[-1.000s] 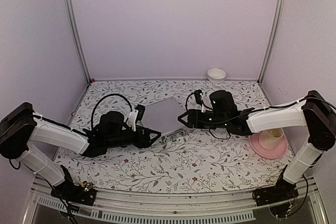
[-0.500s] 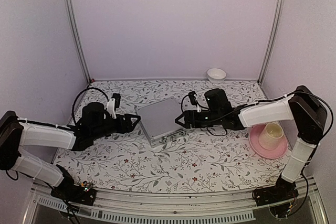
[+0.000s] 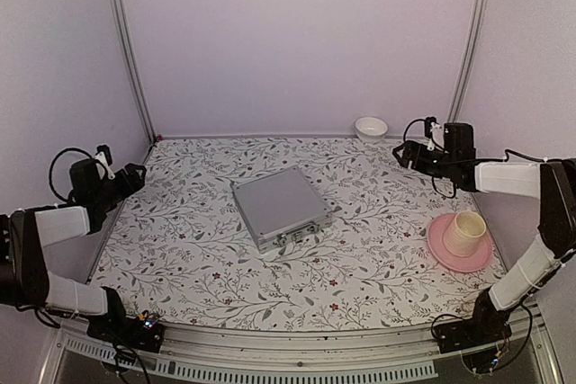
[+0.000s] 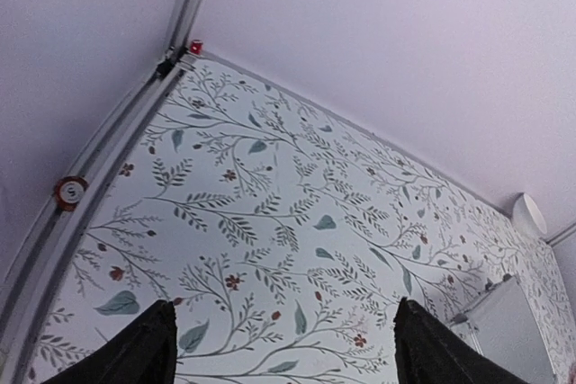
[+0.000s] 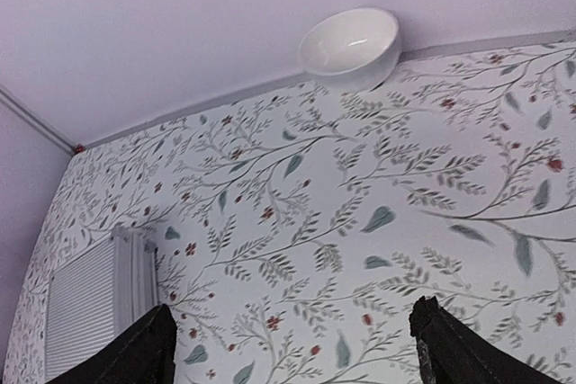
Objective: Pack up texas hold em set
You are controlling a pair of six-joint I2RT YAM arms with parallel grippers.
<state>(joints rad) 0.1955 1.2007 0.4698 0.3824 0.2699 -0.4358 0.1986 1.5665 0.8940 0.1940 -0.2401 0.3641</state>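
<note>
The texas hold em set's silver briefcase (image 3: 281, 206) lies shut and flat in the middle of the floral table, latches toward the front. Its cards, chips and button are hidden. My left gripper (image 3: 135, 174) hangs at the far left edge, well away from the case, open with nothing between its fingers (image 4: 148, 348). A corner of the briefcase (image 4: 515, 330) shows at the lower right of the left wrist view. My right gripper (image 3: 402, 152) is at the back right, also open and empty (image 5: 292, 348). The ribbed side of the briefcase (image 5: 90, 303) shows at the left of the right wrist view.
A small white bowl (image 3: 371, 127) stands at the back wall, close to the right gripper, and appears as the bowl (image 5: 351, 42) in the right wrist view. A cream cup on a pink plate (image 3: 461, 238) stands at the right. Metal frame posts rise at both back corners.
Both arms have drawn back from the briefcase, the left to the far left edge, the right to the back right. Both grippers opened wider. The briefcase stays shut.
</note>
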